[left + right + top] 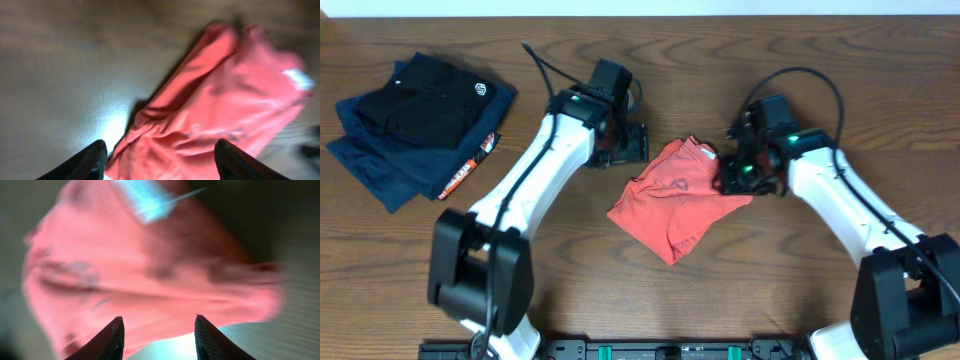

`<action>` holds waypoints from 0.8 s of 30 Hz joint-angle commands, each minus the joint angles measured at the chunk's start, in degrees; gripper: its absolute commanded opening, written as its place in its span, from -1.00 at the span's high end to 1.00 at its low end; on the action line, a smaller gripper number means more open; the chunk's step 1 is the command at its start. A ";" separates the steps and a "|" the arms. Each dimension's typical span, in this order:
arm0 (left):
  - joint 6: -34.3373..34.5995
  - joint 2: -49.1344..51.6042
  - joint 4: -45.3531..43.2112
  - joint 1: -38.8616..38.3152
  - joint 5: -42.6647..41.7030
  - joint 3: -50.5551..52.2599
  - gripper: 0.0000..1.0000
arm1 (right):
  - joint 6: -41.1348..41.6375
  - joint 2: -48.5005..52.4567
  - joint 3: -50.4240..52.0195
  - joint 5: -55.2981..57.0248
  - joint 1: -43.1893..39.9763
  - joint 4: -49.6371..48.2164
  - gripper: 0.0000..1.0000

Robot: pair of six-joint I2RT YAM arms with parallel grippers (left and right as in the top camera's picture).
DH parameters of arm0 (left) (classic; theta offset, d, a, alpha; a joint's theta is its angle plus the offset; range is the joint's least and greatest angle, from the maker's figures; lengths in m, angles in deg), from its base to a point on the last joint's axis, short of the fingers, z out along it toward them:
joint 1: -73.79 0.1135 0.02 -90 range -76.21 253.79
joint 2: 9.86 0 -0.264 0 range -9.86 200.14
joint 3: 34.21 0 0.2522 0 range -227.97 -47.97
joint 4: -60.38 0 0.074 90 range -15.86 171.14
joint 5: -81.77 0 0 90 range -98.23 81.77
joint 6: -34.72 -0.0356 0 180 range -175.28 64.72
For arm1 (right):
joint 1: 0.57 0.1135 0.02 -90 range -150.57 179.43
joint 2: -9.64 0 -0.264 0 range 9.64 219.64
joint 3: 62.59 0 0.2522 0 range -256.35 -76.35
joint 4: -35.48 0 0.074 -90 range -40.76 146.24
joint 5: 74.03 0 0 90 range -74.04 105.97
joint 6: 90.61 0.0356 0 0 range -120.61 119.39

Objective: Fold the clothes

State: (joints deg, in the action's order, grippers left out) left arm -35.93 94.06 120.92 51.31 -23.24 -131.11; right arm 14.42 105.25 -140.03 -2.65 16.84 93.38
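The coral-red T-shirt [672, 198] lies crumpled in a loose heap at the table's middle. It covers the right and lower part of the left wrist view [215, 110], where its white neck tag [296, 79] shows at the right. It also fills the right wrist view [150, 275], with the tag [145, 200] at the top. My left gripper [632, 143] is open at the shirt's far left edge, its fingers [162, 157] spread over the cloth. My right gripper [728, 176] is open at the shirt's right edge, its fingers [157, 335] holding nothing.
A pile of folded navy and black garments [415, 125] with a white round logo lies at the far left of the wooden table [840, 70]. Cables loop above both wrists.
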 commanded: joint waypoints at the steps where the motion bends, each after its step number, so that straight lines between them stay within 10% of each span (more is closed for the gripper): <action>1: -3.26 1.01 -0.04 0.46 0.66 0.28 -0.41 | 1.66 -0.79 0.94 -4.11 4.81 0.20 0.14; 14: -3.26 6.67 -1.29 -3.65 0.44 2.45 -0.42 | 11.47 -0.79 14.97 6.01 14.88 -19.23 0.06; 17: -3.26 8.35 -1.05 -4.83 0.46 2.47 -0.41 | 13.27 -0.79 17.55 6.67 15.30 -21.64 0.27; 20: -3.23 10.03 -1.01 -5.79 0.46 2.60 -0.42 | 13.27 -0.79 18.69 7.32 15.23 -21.35 0.97; 24: -3.23 11.91 -0.59 -6.64 0.46 2.75 -0.40 | 13.29 -1.38 18.29 7.23 14.86 -18.51 0.98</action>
State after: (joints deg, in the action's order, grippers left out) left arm -38.62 104.49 119.98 45.08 -23.24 -128.99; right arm 26.44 104.40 -122.68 3.45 31.49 72.80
